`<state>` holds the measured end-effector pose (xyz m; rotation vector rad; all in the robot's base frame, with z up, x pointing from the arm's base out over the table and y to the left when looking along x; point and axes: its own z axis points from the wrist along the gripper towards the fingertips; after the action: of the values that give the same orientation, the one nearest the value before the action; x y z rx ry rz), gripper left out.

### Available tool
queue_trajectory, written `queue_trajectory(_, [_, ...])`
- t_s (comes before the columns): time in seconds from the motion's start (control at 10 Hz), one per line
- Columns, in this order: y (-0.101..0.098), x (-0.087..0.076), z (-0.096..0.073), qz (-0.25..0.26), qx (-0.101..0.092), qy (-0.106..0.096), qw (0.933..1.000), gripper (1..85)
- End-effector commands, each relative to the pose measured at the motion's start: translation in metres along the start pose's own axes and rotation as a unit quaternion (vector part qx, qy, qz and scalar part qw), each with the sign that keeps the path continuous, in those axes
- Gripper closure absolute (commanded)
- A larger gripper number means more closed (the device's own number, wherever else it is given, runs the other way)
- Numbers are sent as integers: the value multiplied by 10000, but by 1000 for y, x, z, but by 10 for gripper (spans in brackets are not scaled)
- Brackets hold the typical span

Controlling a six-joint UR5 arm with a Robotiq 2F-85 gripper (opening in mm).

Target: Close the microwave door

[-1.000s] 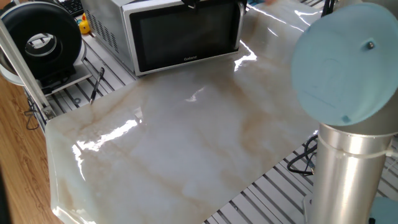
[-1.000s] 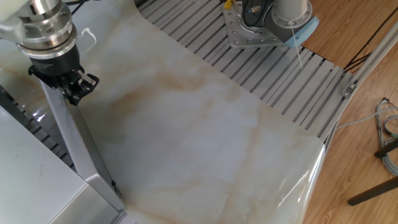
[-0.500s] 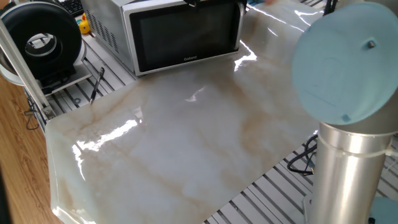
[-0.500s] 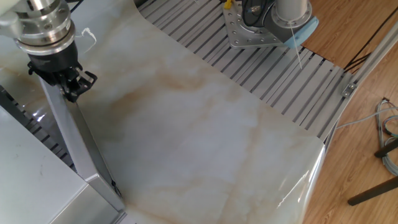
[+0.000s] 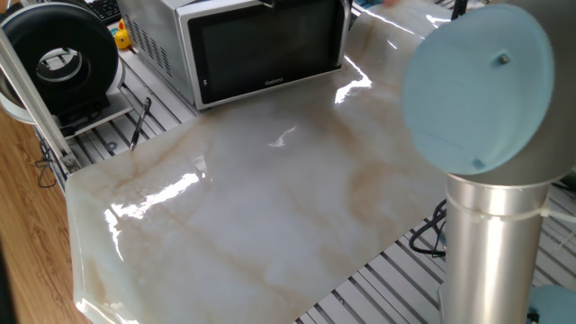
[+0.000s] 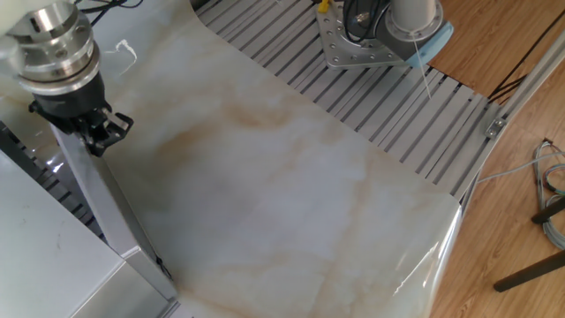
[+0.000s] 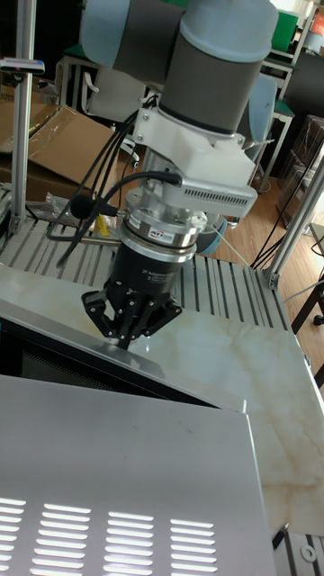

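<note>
The microwave [image 5: 148,36] stands at the back of the table, its vented side facing left. The microwave door [image 5: 261,49], dark glass in a silver frame, stands ajar, angled out from the front. From above, the door's top edge [image 6: 110,208] runs as a silver strip beside the casing top [image 6: 44,256], and a dark gap still shows behind the door edge [image 7: 108,346]. My gripper [image 7: 124,340] points down with its fingers together, the tips resting on that top edge near the middle of the door's width. It holds nothing. The gripper [image 6: 93,132] also shows from above.
A round black fan-like device [image 5: 58,58] and a small yellow toy [image 5: 121,36] sit left of the microwave. The marble tabletop [image 5: 270,198] spreads in front. My arm's column [image 5: 486,135] fills the near right. Slatted metal [image 6: 397,124] borders the marble.
My gripper has shifted toward the microwave, pushing the door's top edge with it. The door has swung closer to the casing. The arm column has moved left.
</note>
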<state>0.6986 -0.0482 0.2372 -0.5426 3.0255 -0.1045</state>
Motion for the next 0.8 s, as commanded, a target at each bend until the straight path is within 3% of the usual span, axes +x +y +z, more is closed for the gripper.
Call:
queue_trajectory(0.0, [20, -18, -2, 338, -327, -190, 9987, 843])
queue_trajectory(0.1, [22, -17, -2, 507, -363, -156, 9979, 843])
queue_trajectory(0.3, [16, -13, -2, 557, -252, -79, 9981, 843])
queue_trajectory(0.4, [15, -3, -2, 611, -259, -81, 9978, 843])
queue_trajectory(0.6, [1, 4, 5, 597, -128, -169, 9980, 843])
queue_trajectory(0.7, [-4, 3, 7, 514, -70, -96, 9986, 843])
